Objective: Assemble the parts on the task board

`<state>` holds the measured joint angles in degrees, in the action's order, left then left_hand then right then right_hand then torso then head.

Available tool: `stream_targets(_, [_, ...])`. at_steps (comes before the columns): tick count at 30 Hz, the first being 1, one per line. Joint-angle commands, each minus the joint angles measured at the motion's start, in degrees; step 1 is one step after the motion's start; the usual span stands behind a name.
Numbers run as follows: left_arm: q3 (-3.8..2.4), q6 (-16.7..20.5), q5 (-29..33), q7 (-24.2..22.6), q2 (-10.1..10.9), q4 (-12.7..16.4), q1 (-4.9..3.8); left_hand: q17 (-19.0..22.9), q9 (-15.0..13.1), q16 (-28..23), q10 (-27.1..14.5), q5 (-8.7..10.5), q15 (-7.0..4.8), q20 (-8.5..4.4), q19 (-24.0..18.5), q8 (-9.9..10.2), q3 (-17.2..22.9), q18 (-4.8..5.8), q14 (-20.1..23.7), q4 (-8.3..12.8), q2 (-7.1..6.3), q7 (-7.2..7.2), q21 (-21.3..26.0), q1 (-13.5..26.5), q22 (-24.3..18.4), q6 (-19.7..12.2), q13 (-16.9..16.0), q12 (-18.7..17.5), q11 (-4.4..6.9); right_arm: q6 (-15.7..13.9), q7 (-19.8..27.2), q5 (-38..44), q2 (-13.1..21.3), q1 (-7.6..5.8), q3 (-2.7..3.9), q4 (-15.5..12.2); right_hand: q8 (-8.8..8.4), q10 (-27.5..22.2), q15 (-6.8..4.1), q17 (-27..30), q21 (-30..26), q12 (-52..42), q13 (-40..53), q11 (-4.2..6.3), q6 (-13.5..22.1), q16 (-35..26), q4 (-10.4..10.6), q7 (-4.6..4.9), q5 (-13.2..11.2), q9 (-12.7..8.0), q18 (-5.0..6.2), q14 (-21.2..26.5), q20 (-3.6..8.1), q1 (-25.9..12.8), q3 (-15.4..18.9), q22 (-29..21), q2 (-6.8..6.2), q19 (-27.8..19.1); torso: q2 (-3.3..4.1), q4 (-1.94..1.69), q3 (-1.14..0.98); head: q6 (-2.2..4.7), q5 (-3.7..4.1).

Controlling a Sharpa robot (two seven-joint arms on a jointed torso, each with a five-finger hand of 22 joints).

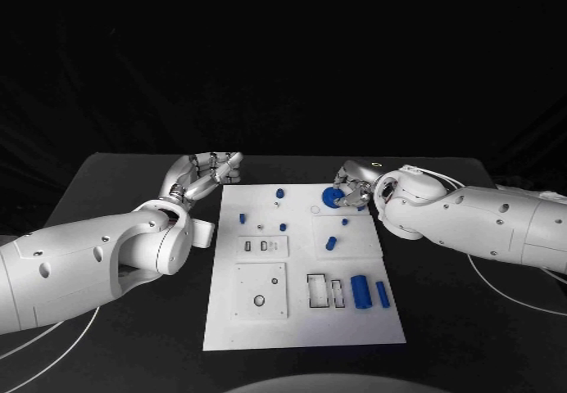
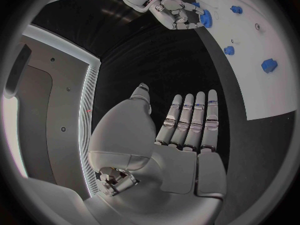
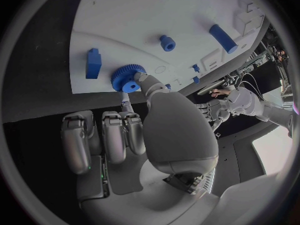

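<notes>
The white task board (image 1: pixel 301 270) lies in the middle of the black bench (image 1: pixel 449 327), its long side running away from the robot. At about one o'clock on the board, the right hand (image 1: pixel 355 193) rests at the board's far right corner with its fingers (image 3: pixel 115 135) curled and its thumb and a fingertip touching a blue toothed gear (image 1: pixel 333 197); in the right wrist view the gear (image 3: pixel 127 77) sits on the board's surface just at the edge, and whether it is lifted or merely touched I cannot tell. The left hand (image 1: pixel 210 170) hovers off the board at about eleven o'clock, over the bare bench, holding nothing; the left wrist view shows its fingers (image 2: pixel 190 122) straight and lying close side by side, the thumb set apart. Small blue parts are scattered over the far half of the board: a small peg (image 1: pixel 280 193) near twelve o'clock, another (image 1: pixel 242 219) toward ten o'clock, a small one (image 1: pixel 283 227) near the centre, and an oblong piece (image 1: pixel 331 242) toward two o'clock. At about four o'clock, near the board's right edge, a blue block (image 1: pixel 360 291) and a narrower blue bar (image 1: pixel 383 294) lie side by side, just beside two rectangular slots (image 1: pixel 326 291). A raised square plate with an oval hole (image 1: pixel 260 291) sits at about seven o'clock.
</notes>
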<state>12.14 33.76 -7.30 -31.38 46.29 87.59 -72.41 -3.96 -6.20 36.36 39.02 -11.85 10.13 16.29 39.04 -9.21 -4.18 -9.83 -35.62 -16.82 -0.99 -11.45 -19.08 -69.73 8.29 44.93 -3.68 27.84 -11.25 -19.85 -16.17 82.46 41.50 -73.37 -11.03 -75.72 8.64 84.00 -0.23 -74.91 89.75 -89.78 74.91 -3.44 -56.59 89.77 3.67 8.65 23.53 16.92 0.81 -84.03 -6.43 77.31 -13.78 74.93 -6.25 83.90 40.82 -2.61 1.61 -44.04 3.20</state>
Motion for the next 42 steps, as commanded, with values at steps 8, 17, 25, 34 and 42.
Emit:
stream_targets(8, [-0.04,-0.4,0.0,-0.8,0.0,-0.1,-0.08,0.0,-0.1,-0.4,0.4,-0.26,-0.01,0.16,-0.5,-0.1,0.0,-0.38,0.3,0.1,0.38,-2.00,0.4,-0.1,-0.1,-0.3,0.0,-0.3,0.09,-11.2,5.5,-4.9,0.6,0.01,0.07,-2.8,0.58,6.0,-0.33,-15.1,0.3,-0.2,15.1,0.35,-2.8,0.2,-0.1,-2.20,0.7,1.8,-0.81,-6.0,0.52,-0.7,-0.4,15.1,0.78,6.1,-0.09,0.05,-0.03,0.20,-0.26])
stream_targets(17, [-0.03,-0.5,0.0,-0.9,-0.2,-0.4,-0.07,0.0,-0.1,-0.4,0.4,-0.26,-0.01,0.16,-0.5,-0.1,0.0,-0.38,0.3,0.1,0.38,-2.00,0.4,-0.1,-0.1,-0.3,0.0,-0.3,0.09,-12.5,7.7,-5.5,-1.8,-0.07,0.31,-3.2,0.47,6.0,-0.31,-15.1,0.3,-0.2,15.1,0.28,-2.8,0.2,-0.1,-2.10,0.8,1.8,-0.81,-6.0,0.52,-0.8,-0.4,15.1,0.78,6.1,0.02,0.05,-0.03,0.36,-0.42])
stream_targets(25, [-0.03,-0.5,0.0,-0.9,-0.2,-0.5,-0.07,0.0,-0.1,-0.4,0.4,-0.26,-0.01,0.16,-0.5,-0.1,0.0,-0.38,0.3,0.1,0.38,-2.00,0.4,-0.1,-0.1,-0.3,0.0,-0.3,0.09,-11.0,8.2,-5.2,-4.9,-0.11,0.45,-3.0,0.30,6.0,-0.26,-15.1,0.3,-0.2,15.1,0.19,-2.8,0.2,-0.1,-2.00,0.8,1.7,-0.81,-6.0,0.51,-1.0,-0.4,15.1,0.81,6.1,0.02,0.00,0.03,0.28,-0.76])
stream_targets(34, [-0.04,-0.5,0.0,-0.9,-0.1,-0.2,-0.07,0.0,-0.1,-0.4,0.4,-0.26,-0.01,0.16,-0.5,-0.1,0.0,-0.38,0.3,0.1,0.38,-2.00,0.4,-0.1,-0.1,-0.3,0.0,-0.3,0.09,-9.0,8.1,-4.6,-8.4,0.21,0.47,-1.4,0.06,6.0,-0.21,-15.1,0.3,-0.2,15.1,0.11,-2.6,0.2,-0.1,-1.91,0.7,1.7,-0.81,-6.0,0.49,-1.2,-0.4,15.1,0.81,6.1,0.10,-0.03,0.05,0.17,-1.01])
stream_targets(42, [-0.04,-0.4,0.0,-0.9,0.0,0.0,-0.08,0.0,-0.1,-0.4,0.4,-0.26,-0.01,0.16,-0.5,-0.1,0.0,-0.38,0.3,0.1,0.38,-2.00,0.4,-0.1,-0.1,-0.3,0.0,-0.3,0.09,-6.7,7.0,-4.0,-10.3,1.00,0.47,0.6,-0.29,6.0,-0.13,-15.1,0.3,-0.2,15.1,0.02,-2.4,0.2,-0.1,-1.83,0.3,1.6,-0.81,-6.0,0.44,-1.3,-0.5,15.1,0.83,6.1,0.06,0.06,0.06,-0.10,-1.20])
